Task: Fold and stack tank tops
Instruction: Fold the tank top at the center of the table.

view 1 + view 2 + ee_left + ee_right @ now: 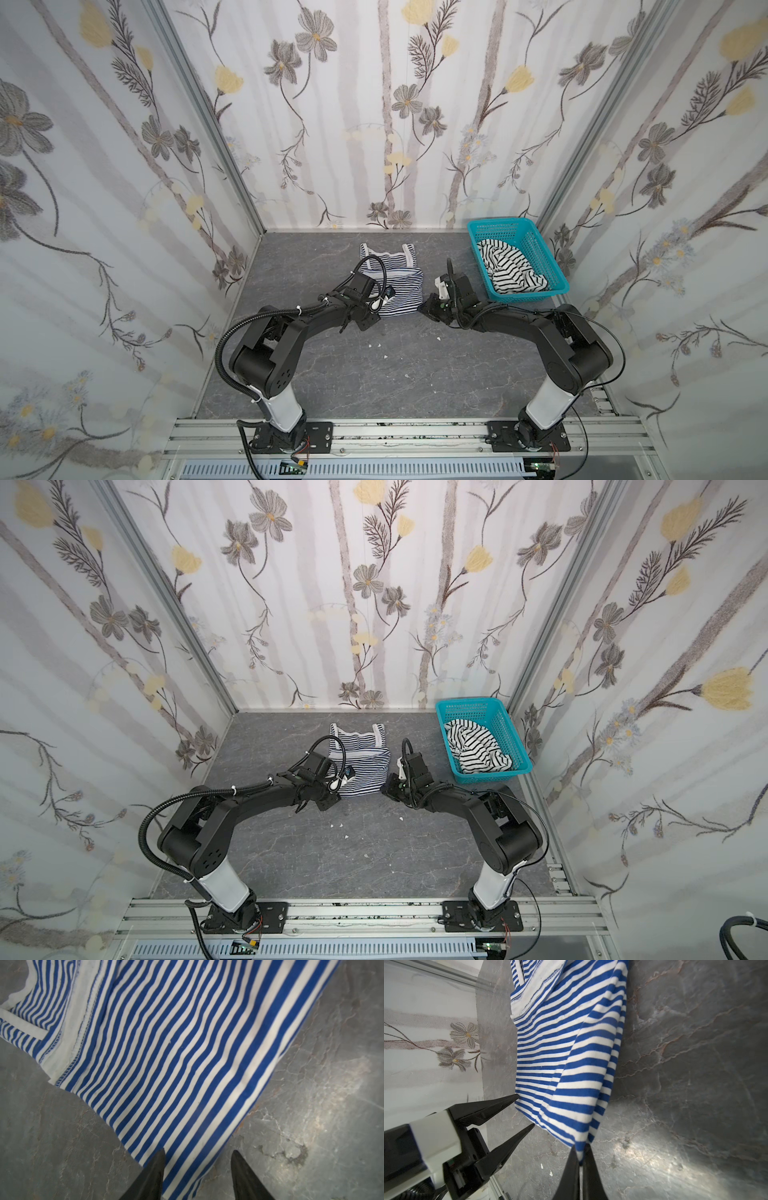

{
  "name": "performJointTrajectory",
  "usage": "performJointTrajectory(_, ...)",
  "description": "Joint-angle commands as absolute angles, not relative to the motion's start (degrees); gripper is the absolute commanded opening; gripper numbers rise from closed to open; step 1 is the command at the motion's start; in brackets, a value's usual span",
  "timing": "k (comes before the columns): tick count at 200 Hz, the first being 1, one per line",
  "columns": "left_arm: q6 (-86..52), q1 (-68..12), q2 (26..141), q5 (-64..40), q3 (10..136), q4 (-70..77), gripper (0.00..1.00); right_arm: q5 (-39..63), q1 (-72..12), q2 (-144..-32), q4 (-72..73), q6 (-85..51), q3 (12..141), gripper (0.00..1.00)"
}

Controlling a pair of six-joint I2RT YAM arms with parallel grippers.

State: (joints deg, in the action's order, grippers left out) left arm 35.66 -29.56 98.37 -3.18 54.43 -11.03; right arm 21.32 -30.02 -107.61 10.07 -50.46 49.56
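Observation:
The navy-and-white striped tank top (395,286) (362,771) lies partly folded on the grey table, straps toward the back wall. My right gripper (579,1148) (426,309) is shut on the tank top's near right corner, and the cloth (571,1064) rises in a ridge toward it. My left gripper (197,1151) (525,1110) stands open at the near left corner (187,1167), its fingers either side of the striped cloth. The other tank top (513,268) (478,750), white with black stripes, lies crumpled in the teal basket.
The teal basket (536,249) (505,727) stands at the back right, close to the right arm. Small white scraps (378,345) dot the grey table (374,374) in front of the arms. Flowered walls enclose the table on three sides.

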Motion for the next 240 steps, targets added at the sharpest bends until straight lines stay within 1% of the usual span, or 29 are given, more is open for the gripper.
performJointTrajectory(1,37.59,-29.53,99.14,-1.87,54.23,-10.55,0.5,20.4,-29.98,-106.84,9.84,-49.79,49.48,0.0)
performJointTrajectory(27,38.06,-29.01,100.02,-1.31,54.1,-10.63,0.42,20.69,-29.88,-107.05,9.8,-49.68,49.54,0.0)
performJointTrajectory(79,38.24,-29.23,99.4,-3.72,53.23,-11.21,0.21,21.16,-29.87,-107.67,9.84,-49.66,50.18,0.0)
performJointTrajectory(97,38.4,-29.26,99.19,-4.03,53.0,-11.64,0.11,21.09,-29.71,-107.45,9.63,-49.66,50.23,0.0)
performJointTrajectory(112,38.68,-29.57,98.01,-5.12,52.62,-12.41,0.06,21.05,-29.58,-106.83,9.59,-49.74,49.9,0.0)
performJointTrajectory(138,38.93,-31.18,94.88,-7.79,52.36,-15.6,0.02,20.89,-29.49,-104.21,9.5,-49.92,48.16,0.0)
performJointTrajectory(175,37.07,-35.03,91.52,-16.99,54.54,-24.62,0.03,20.46,-29.44,-96.78,8.09,-50.28,41.73,0.0)
performJointTrajectory(195,35.24,-37.51,90.67,-20.42,55.6,-27.52,0.04,20.19,-29.41,-91.88,4.95,-49.54,38.48,0.0)
performJointTrajectory(240,32.55,-42.62,89.52,-29.76,58.89,-33.73,0.06,18.46,-27.84,-76.48,-5.89,-47.02,35.06,0.0)
